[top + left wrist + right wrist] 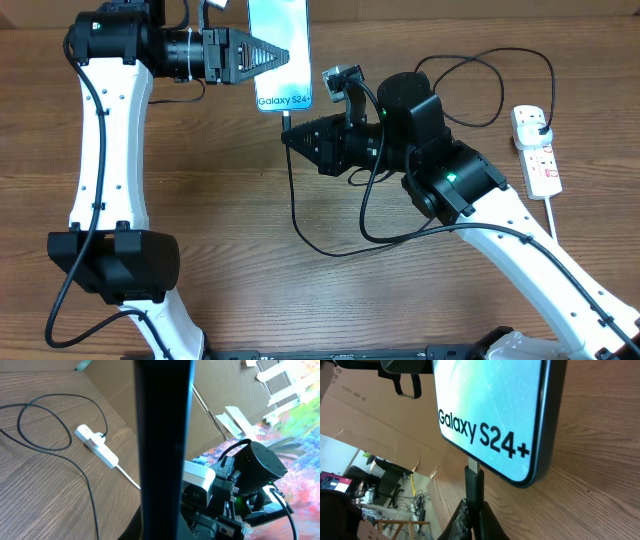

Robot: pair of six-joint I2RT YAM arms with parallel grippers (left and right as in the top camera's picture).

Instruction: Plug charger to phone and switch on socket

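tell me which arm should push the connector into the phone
Right: the right gripper is shut on the connector at the phone's bottom edge; the left gripper holds the phone.

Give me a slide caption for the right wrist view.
Connector end of the charger, pinched by the right gripper, meets the bottom edge of the phone showing Galaxy S24+.
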